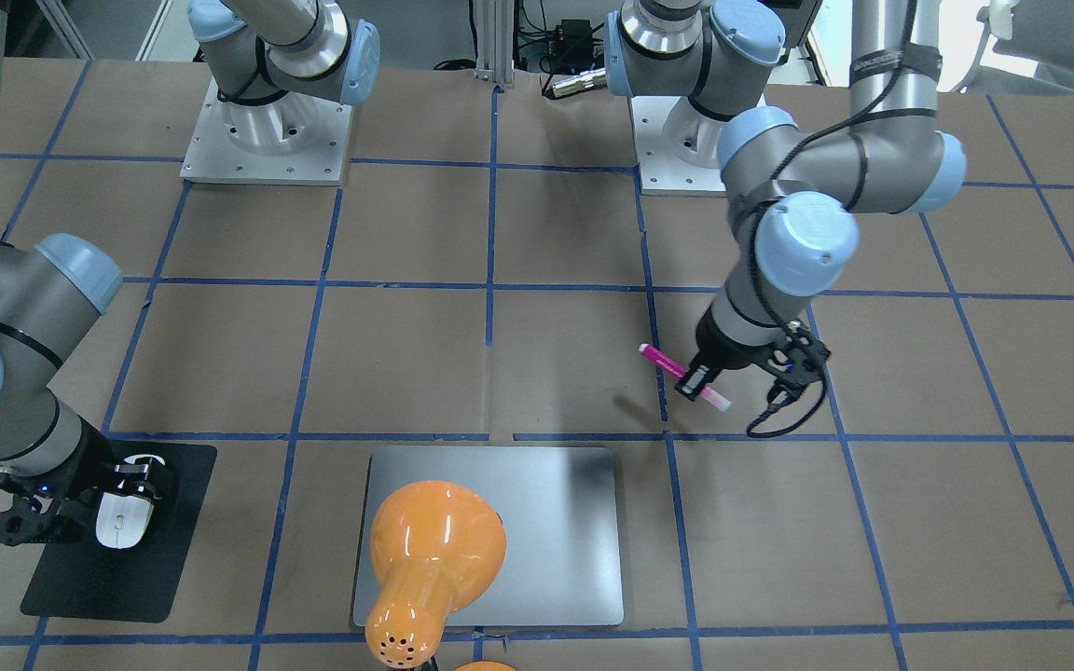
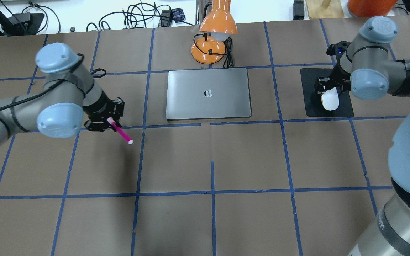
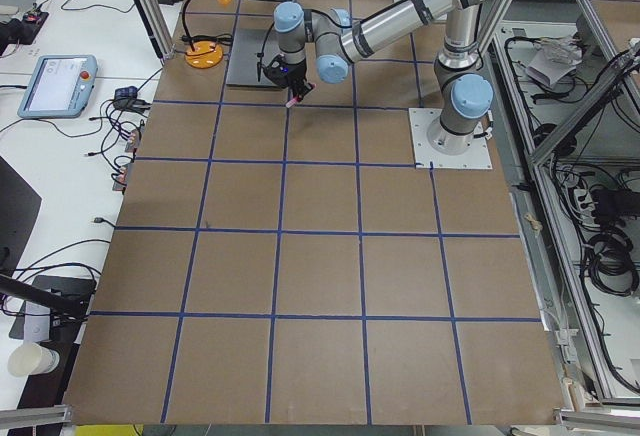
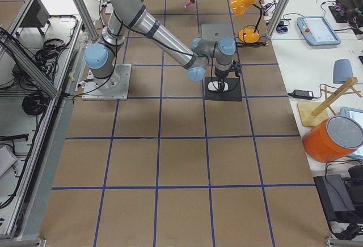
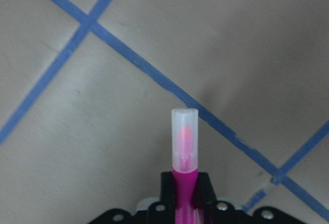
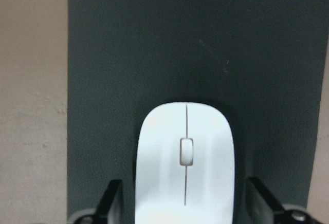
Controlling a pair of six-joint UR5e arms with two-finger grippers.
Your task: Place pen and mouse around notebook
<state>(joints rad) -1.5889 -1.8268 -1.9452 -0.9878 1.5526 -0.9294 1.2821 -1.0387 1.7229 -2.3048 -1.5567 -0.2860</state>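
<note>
Left gripper (image 2: 108, 121) is clamped on the pen (image 2: 120, 131) and holds it off the table, on the robot's left of the notebook (image 2: 208, 106) and well apart from it. Right gripper (image 6: 185, 203) is spread, with a finger on each side of the mouse (image 6: 185, 157) and a gap both sides, so it has just let go of the mouse. The mouse sits on the black mat (image 2: 343, 106), on the robot's right of the notebook.

Risks, as judgement:
- The pen is gripped near mid-body, but the free ends could still pivot or slip in the fingers.
- If let go from this height, the round barrel likely bounces or rolls away from the notebook.
- The mouse is glossy and low, so withdrawing fingers may brush its sides and shift it, or drag the mat.
- The orange lamp (image 2: 214, 35) stands just behind the notebook, so an arm coming in close could clip it.

The pen's long axis runs diagonal to the blue tape grid. The magenta part sticks out toward the robot and the table's middle and ends in a small white tip. The pale cap end pokes out past the fingers on the other side. It seems to slope down a bit, though that is hard to confirm. The mouse's long axis is in line with the right wrist view, scroll wheel centred.
</note>
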